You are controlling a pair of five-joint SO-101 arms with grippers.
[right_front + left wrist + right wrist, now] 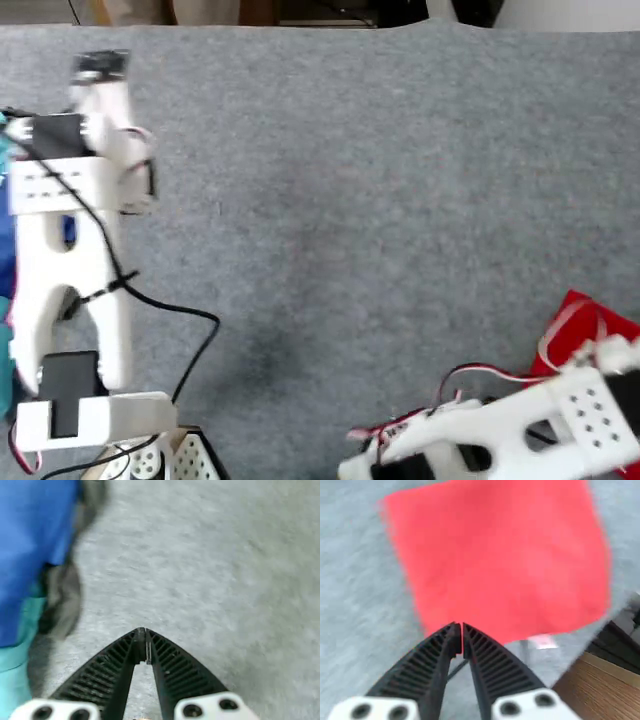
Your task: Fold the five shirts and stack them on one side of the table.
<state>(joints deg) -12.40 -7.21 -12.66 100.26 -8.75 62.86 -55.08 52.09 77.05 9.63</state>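
Well, both of my grippers are squeezed all the way closed, and neither one has hold of anything. The left gripper has its two black fingers pressed tip to tip, and it hangs over the grey table. Just beside it lies a blue shirt. A teal shirt peeks out from under the blue one. A dark grey cloth sticks out at the side of that pile too. I cannot tell if it is a shirt.

From up high, I see that pile at the table's edge, on the side where my left arm is. A black cable runs along that arm and loops onto the table.

The right gripper also has its fingers tight together. Its tips are at the near edge of a red shirt. That shirt lies flat like a neat square, close to the table's corner, over on my right arm's side. Past the corner is a wooden floor.
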